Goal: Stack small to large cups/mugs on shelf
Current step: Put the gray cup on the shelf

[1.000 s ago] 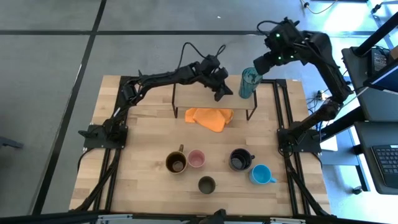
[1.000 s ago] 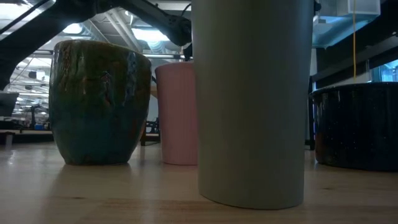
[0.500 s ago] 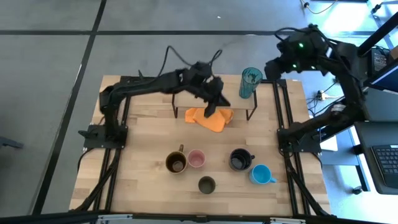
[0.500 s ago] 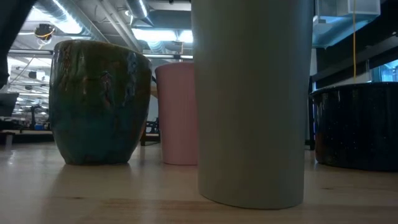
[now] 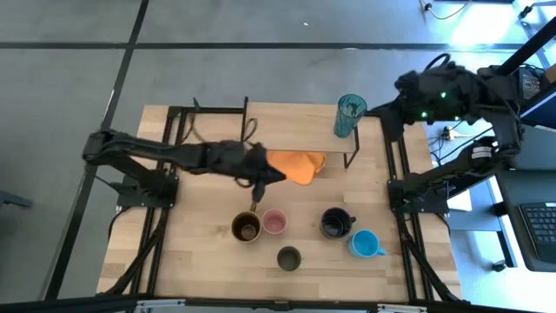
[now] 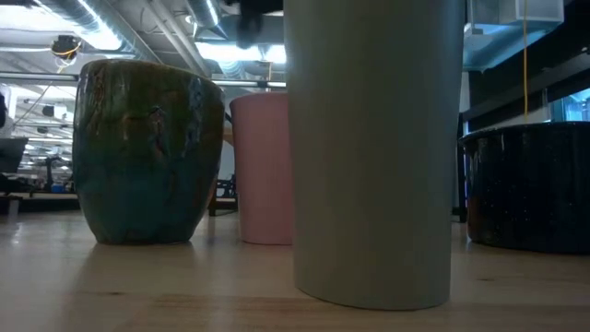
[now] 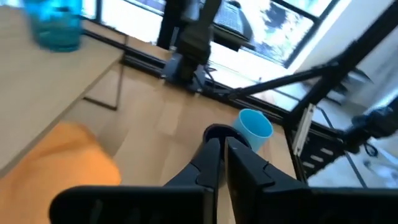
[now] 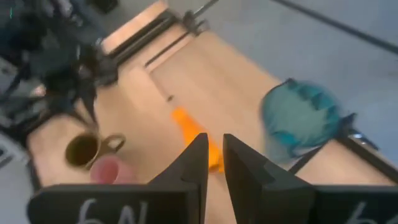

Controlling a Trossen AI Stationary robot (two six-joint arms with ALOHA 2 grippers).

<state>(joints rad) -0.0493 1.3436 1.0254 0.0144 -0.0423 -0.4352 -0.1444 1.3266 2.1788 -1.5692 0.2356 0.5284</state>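
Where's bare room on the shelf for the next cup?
The shelf is bare from its left end up to the teal tumbler at its right end. Below it, the orange cloth and left gripper crowd the way in from the cups.

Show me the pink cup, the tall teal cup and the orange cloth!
pink cup [image 5: 274, 222], high view, on its open top.
teal tumbler [image 5: 349, 116], high view, on its side wall.
orange cloth [image 5: 301, 165], high view, on its visible middle.

Light-wood bench [image 5: 200, 217], shelf [image 5: 300, 126] at its far edge bearing a teal tumbler [image 5: 349, 116], orange cloth [image 5: 295, 165] on the bench, nearer the front a mustard-brown mug [image 5: 246, 228], pink cup [image 5: 274, 222], black mug [image 5: 335, 223], light blue mug [image 5: 365, 244], olive-grey cup [image 5: 288, 258]
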